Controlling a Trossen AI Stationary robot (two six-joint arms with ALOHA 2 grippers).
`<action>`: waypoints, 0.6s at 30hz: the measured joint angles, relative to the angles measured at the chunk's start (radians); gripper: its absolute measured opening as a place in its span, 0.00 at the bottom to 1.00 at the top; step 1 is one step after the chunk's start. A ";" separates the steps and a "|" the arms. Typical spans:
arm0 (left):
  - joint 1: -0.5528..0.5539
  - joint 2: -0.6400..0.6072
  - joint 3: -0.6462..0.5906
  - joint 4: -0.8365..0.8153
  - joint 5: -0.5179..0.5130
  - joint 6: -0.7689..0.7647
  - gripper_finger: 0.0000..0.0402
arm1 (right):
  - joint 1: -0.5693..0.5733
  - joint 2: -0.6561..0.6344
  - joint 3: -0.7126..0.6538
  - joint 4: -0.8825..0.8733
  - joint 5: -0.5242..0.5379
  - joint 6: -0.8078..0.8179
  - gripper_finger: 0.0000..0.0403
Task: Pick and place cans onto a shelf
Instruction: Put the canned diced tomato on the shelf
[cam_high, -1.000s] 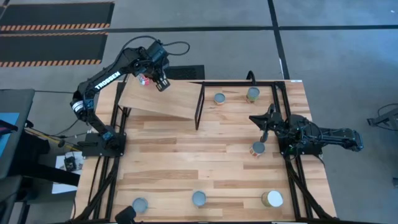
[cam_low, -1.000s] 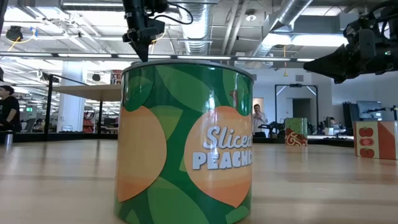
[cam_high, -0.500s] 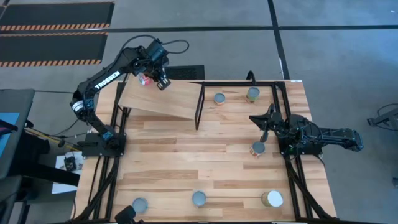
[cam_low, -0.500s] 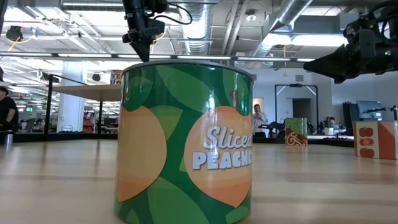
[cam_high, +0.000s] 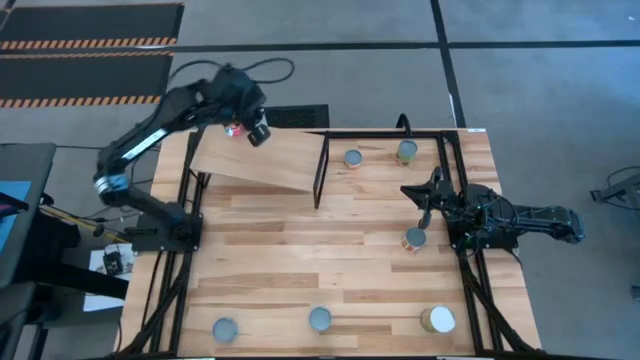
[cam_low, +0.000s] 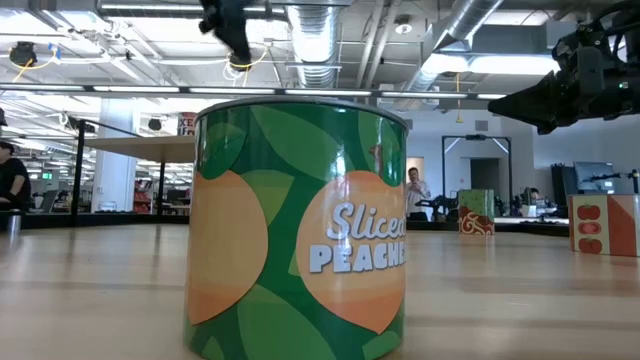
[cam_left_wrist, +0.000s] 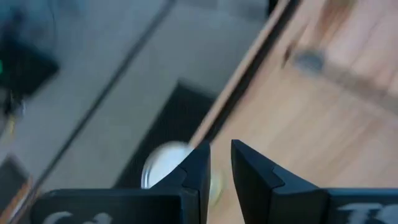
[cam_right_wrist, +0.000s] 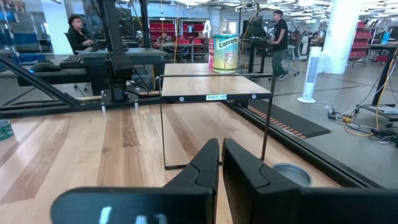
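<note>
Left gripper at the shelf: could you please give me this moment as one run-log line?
left gripper: nearly closed, empty, by shelf corner | can: upright on shelf, ungripped | right gripper: idle above table

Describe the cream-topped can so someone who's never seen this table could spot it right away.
Start at the planked wooden table and go to the near edge, where three cans stand in a row. It is the can at the row's right end, on the right arm's side. It is wider than the two grey-topped cans beside it.

Overhead, table-level, 2 wrist views, perhaps.
</note>
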 joint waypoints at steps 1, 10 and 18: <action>-0.024 -0.038 -0.030 0.053 0.013 -0.002 0.14 | 0.000 0.000 0.000 0.000 0.000 0.000 0.12; -0.279 -0.387 -0.570 0.631 0.165 -0.036 0.05 | 0.000 0.000 0.000 0.000 0.000 0.000 0.12; -0.495 -0.578 -1.106 1.149 0.164 -0.132 0.00 | 0.000 0.000 0.000 0.000 0.000 0.000 0.12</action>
